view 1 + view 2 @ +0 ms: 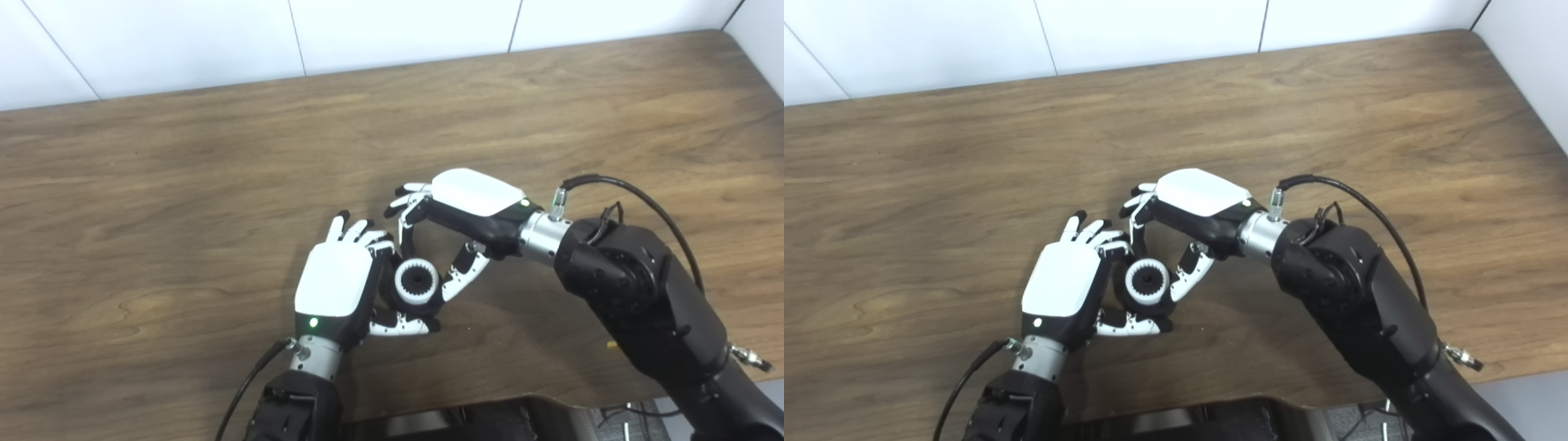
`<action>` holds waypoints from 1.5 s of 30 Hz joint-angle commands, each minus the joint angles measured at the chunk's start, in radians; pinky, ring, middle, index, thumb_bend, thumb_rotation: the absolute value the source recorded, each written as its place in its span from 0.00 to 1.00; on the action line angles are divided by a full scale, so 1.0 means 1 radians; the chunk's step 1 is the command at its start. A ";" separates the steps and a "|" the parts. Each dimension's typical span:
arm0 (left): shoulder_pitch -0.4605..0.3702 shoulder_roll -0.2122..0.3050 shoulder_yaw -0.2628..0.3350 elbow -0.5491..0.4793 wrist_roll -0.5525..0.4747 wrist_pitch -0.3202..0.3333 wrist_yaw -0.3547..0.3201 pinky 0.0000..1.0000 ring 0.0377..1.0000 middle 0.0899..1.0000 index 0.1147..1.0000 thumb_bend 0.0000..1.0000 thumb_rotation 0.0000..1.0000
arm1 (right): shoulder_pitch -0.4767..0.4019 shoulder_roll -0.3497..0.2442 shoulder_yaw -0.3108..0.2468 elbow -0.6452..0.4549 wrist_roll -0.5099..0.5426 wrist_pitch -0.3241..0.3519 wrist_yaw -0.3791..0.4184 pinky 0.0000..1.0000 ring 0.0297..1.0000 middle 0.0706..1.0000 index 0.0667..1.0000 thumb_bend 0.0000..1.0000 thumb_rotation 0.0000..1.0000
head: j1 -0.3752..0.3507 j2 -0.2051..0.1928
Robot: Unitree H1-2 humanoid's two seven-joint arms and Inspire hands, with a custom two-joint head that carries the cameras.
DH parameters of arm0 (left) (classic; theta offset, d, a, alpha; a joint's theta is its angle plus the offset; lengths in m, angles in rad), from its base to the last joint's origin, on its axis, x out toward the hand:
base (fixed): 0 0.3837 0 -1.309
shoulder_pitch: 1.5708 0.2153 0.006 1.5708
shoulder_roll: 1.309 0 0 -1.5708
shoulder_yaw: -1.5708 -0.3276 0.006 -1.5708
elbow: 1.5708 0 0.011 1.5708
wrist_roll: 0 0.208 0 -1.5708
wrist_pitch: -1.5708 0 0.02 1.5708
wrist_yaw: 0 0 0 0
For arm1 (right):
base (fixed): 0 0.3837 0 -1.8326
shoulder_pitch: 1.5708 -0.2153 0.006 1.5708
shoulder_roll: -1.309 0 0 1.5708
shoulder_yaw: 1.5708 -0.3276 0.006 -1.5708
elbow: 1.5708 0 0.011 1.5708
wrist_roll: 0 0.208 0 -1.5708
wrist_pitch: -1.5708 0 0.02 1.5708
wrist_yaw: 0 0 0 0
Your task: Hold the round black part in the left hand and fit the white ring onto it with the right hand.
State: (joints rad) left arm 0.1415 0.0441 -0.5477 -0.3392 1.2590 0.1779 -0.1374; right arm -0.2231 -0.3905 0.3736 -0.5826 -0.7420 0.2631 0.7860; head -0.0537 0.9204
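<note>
— Brown wood-grain tabletop (184, 184) fills most of the frame, with white wall panels along the top edge; how many things lie on it?

— Two task pieces, both at lower centre, and two hands around them; one round black part (392, 293) and one white ring (416, 283); the ring is toothed round its inner edge and sits on the face of the black part, with a dark hub showing through its middle; whether it is fully seated I cannot tell.

— Which hand has the part?

— The left hand (335, 283), whose arm comes in from the bottom left of the frame; its white back faces up, its fingers curl round the far side of the black part and its thumb (401, 326) lies under the part's near edge; it is gripping the part.

— And the other one?

— The right hand (1185, 229) comes in from the lower right and arches over the pieces from the upper right; its fingers (1138, 229) point down to the upper left edge of the ring and its thumb (1191, 277) reaches the ring's right edge; they pinch the ring between them, though the exact contact is too small to tell for certain.

— Anything else to count?

— One black cable (643, 202) loops above the right wrist; one more cable (248, 383) runs from the left wrist toward the bottom edge.
</note>
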 commanded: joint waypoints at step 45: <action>-0.008 -0.013 -0.004 -0.006 0.007 -0.010 -0.005 1.00 0.89 0.76 0.42 0.52 0.06 | -0.056 -0.025 -0.048 -0.042 0.016 0.008 0.006 0.83 0.94 0.85 0.54 0.88 0.19 | -0.012 0.001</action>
State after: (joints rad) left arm 0.1377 0.0408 -0.5475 -0.3384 1.2590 0.1778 -0.1448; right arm -0.2355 -0.4038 0.3466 -0.5839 -0.7313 0.2681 0.7959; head -0.0644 0.9204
